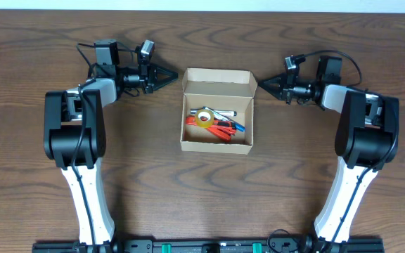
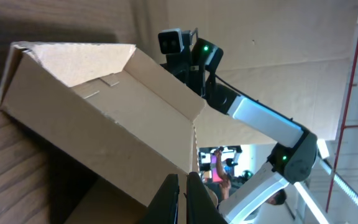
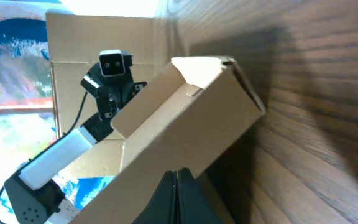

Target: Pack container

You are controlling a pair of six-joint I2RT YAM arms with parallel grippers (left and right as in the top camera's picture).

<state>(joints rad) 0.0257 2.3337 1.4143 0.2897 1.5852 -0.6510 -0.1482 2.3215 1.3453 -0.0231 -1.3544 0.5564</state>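
The tan cardboard container (image 1: 216, 144) sits open at the table's middle, its lid (image 1: 218, 75) folded back toward the far edge. Inside lie a roll of yellow tape (image 1: 204, 118), a red item (image 1: 220, 131), and a blue-and-silver pen (image 1: 235, 126). My left gripper (image 1: 175, 76) is shut and empty, pointing at the container's far left corner; in the left wrist view (image 2: 184, 182) it sits next to the container (image 2: 104, 118). My right gripper (image 1: 260, 83) is shut and empty, pointing at the far right corner; in the right wrist view (image 3: 176, 177) it faces the container (image 3: 185, 130).
The brown wooden table (image 1: 202, 197) stretches around the container. Both arm bases stand at the near edge, left (image 1: 83, 211) and right (image 1: 343, 204). A pale wall or surface borders the far table edge.
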